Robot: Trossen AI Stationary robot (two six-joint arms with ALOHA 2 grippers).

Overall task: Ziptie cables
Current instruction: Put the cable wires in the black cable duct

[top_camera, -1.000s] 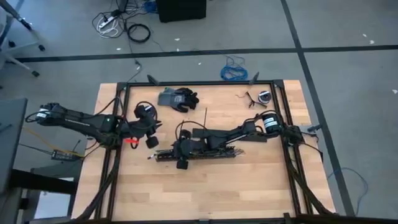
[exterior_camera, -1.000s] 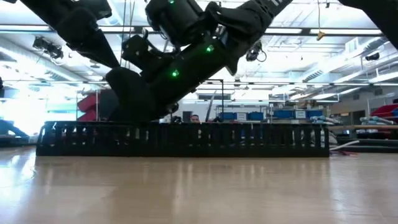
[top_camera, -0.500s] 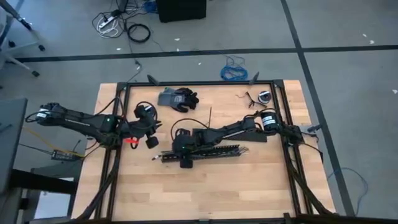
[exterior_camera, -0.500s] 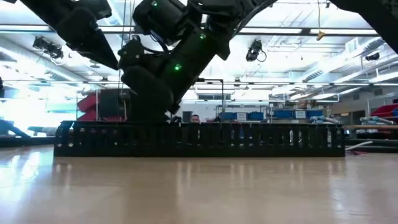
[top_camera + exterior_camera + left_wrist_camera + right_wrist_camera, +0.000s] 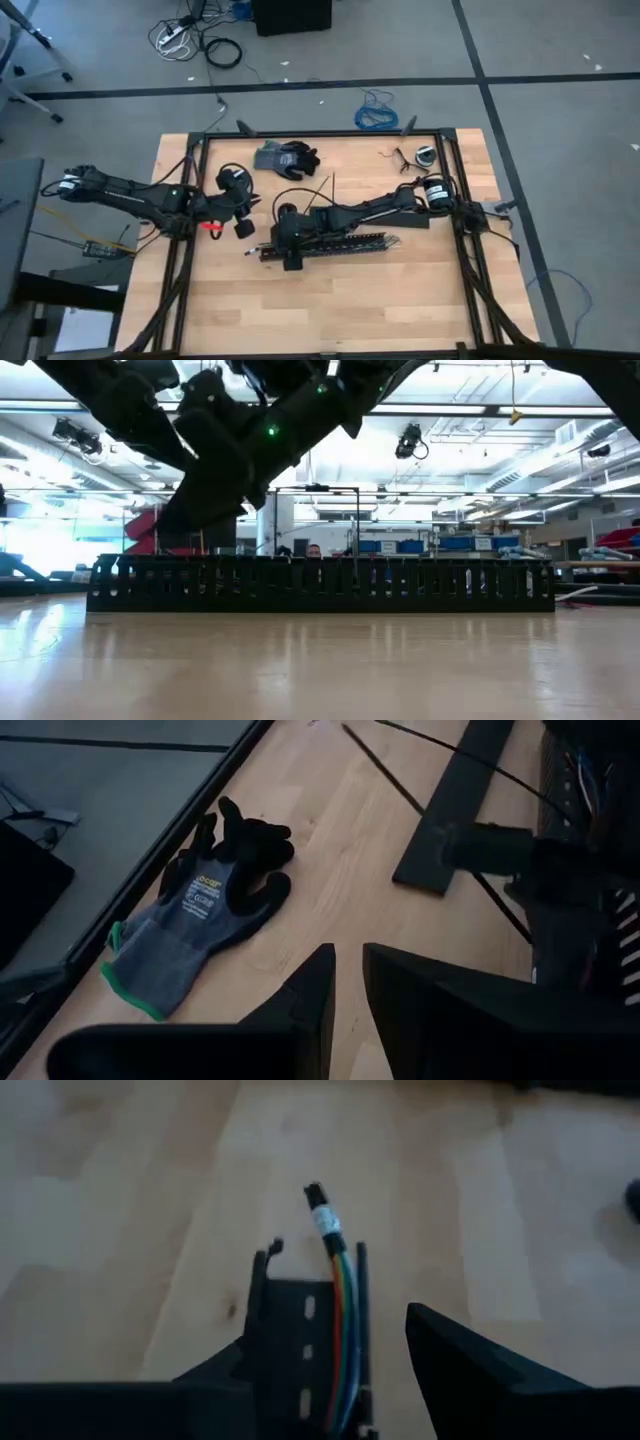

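Note:
A long black slotted duct (image 5: 330, 244) lies on the wooden table, also seen in the low view (image 5: 320, 585). The cables (image 5: 340, 1300), thin green, orange and blue wires, run along inside it. Their tipped end (image 5: 320, 1215) sticks out past the duct's end. My right gripper (image 5: 340, 1380) is open above that end, with one finger on each side of the duct. My left gripper (image 5: 346, 982) hangs shut and empty at the table's left (image 5: 243, 222). My right gripper comes at the duct's end (image 5: 300, 1340) from above and slanting, its fingers along the duct's two side walls. I cannot tell whether either finger touches a wall. The duct rests flat on the table.
A grey and black glove (image 5: 286, 158) lies at the far middle. A flat black strip (image 5: 415, 218) lies under the right arm, and two thin black ties stick out from the duct across it. Small parts (image 5: 420, 155) sit at the far right. Bare wood spans the near half.
The duct slid a little toward the table's right edge while my right gripper was down over its end, then stayed still. Since then my right gripper has lifted and moved slightly toward the far edge.

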